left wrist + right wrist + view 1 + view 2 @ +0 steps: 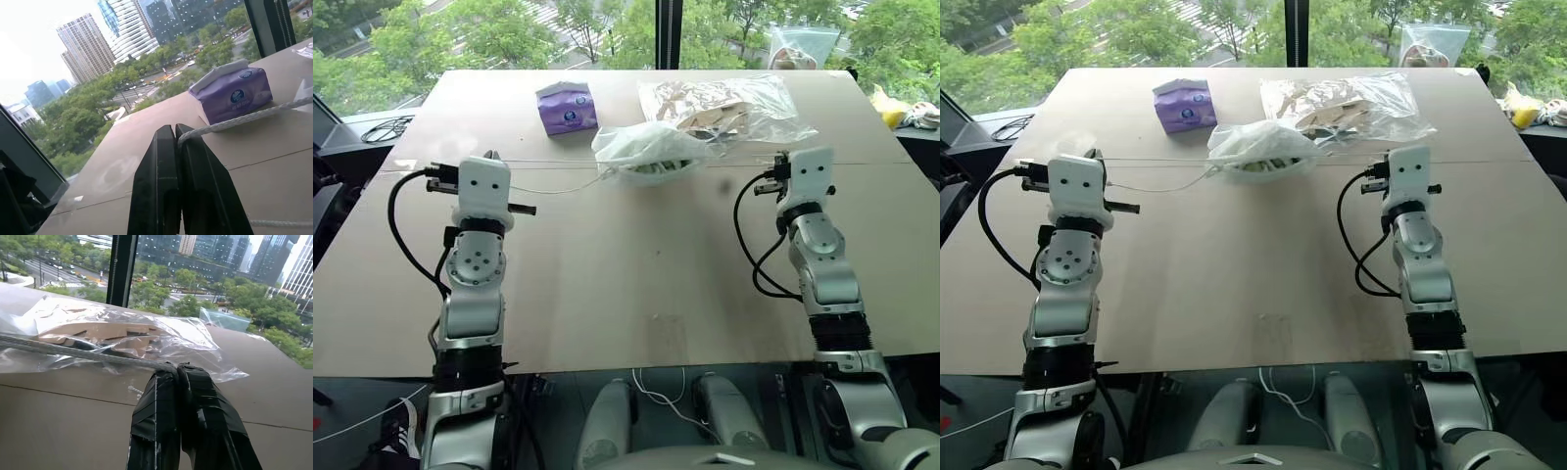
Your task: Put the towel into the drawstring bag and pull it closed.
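A: We log the drawstring bag (646, 152) lying on the worktop (626, 284), toward its far side and roughly midway between the two arms. It is bunched at the mouth, and light green shows through the thin white fabric, so we take the towel (656, 166) to be inside it.

B: Agreed. We see the left tool (177, 131) with its two black fingers pressed together on a white cord (244, 117). The cord leaves the fingertips and runs across in front of the purple tissue pack (232, 95).

A: From the head view we note that same cord stretched from the left tool across to the bag's mouth. A second thin line runs along the worktop behind it.

B: The right tool (176, 368) is likewise clamped, its taped fingers closed on the other cord (83, 352). That cord runs taut in front of the clear plastic bag (122, 335) with its brown contents.

A: We mark both tools raised off the worktop and well apart, one on each side of the bag. The clear plastic bag lies just behind the drawstring bag, touching it or nearly so; we cannot tell which. The tissue pack sits to the bag's left, near the far edge.
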Robot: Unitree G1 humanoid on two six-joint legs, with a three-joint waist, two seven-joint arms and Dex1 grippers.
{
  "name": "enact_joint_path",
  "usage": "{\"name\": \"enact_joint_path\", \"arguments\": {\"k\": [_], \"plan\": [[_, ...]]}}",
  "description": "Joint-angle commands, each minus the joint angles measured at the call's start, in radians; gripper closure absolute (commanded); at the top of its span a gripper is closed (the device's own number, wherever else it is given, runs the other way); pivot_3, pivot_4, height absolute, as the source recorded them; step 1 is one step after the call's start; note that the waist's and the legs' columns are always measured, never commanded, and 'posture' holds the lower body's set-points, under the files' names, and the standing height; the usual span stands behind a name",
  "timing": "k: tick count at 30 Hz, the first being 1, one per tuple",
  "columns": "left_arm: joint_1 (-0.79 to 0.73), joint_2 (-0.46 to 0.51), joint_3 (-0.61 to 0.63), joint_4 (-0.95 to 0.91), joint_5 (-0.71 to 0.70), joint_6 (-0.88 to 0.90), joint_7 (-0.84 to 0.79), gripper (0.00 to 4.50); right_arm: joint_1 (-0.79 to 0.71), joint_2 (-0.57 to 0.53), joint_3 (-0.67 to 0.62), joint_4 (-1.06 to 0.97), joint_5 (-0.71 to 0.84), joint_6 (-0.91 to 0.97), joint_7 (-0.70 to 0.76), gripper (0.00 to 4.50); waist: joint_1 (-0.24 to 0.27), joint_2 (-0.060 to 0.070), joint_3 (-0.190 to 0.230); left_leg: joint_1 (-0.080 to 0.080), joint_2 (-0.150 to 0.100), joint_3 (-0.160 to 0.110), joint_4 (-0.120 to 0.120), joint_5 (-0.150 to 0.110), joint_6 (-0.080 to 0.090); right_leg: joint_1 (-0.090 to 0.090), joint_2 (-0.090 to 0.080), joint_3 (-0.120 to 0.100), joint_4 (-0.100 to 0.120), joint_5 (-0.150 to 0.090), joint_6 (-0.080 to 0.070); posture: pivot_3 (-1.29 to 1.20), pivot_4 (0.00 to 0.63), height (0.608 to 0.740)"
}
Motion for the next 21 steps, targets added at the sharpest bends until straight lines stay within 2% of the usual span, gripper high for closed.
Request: {"name": "enact_joint_path", "arguments": {"k": [1, 4, 8, 11, 18, 21], "plan": [[-0.022, 0.034, 0.068, 0.031, -0.008, 0.012, 0.035, 4.45, -0.016, -0.019, -0.063, -0.004, -0.012, -0.033, -0.061, 4.50, -0.001, 0.000, 0.000, 0.000, 0.000, 0.000, 0.000, 0.000, 0.000, 0.000, 0.000, 0.000, 0.000, 0.000, 0.000, 0.00, 0.150, 0.740], [-0.043, 0.037, 0.093, 0.072, -0.027, 0.063, 0.058, 4.45, -0.014, -0.021, -0.068, 0.000, -0.017, -0.037, -0.078, 4.50, -0.001, 0.000, 0.000, 0.000, 0.000, 0.000, 0.000, 0.000, 0.000, 0.000, 0.000, 0.000, 0.000, 0.000, 0.000, 0.00, 0.150, 0.740], [-0.063, -0.030, 0.196, 0.132, -0.126, 0.209, 0.133, 4.45, -0.009, -0.021, -0.077, 0.004, -0.021, -0.032, -0.101, 4.50, 0.000, 0.000, 0.000, 0.000, 0.000, 0.000, 0.001, 0.000, 0.000, 0.000, 0.000, 0.000, 0.000, 0.000, 0.000, 0.00, 0.150, 0.740], [-0.064, -0.010, 0.191, 0.156, -0.127, 0.194, 0.134, 4.45, -0.008, -0.021, -0.084, 0.009, -0.018, -0.027, -0.113, 4.50, 0.000, 0.000, 0.000, 0.000, 0.000, 0.000, 0.001, 0.000, 0.000, 0.000, 0.000, 0.000, 0.000, 0.000, 0.000, 0.00, 0.150, 0.740], [-0.076, 0.108, 0.139, 0.264, -0.092, 0.067, 0.103, 4.45, -0.011, -0.034, -0.124, 0.028, -0.019, -0.008, -0.182, 4.50, -0.001, 0.000, 0.000, 0.000, 0.000, 0.000, 0.001, 0.000, 0.000, 0.000, 0.000, 0.000, 0.001, 0.000, 0.000, 0.00, 0.150, 0.740], [-0.071, 0.147, 0.169, 0.317, -0.090, 0.028, 0.142, 4.45, -0.013, -0.040, -0.159, 0.033, -0.014, 0.011, -0.237, 4.50, 0.000, 0.000, 0.000, 0.000, 0.000, 0.000, 0.001, 0.000, 0.000, 0.000, 0.000, 0.000, 0.001, 0.000, 0.000, 0.00, 0.150, 0.740]]}}
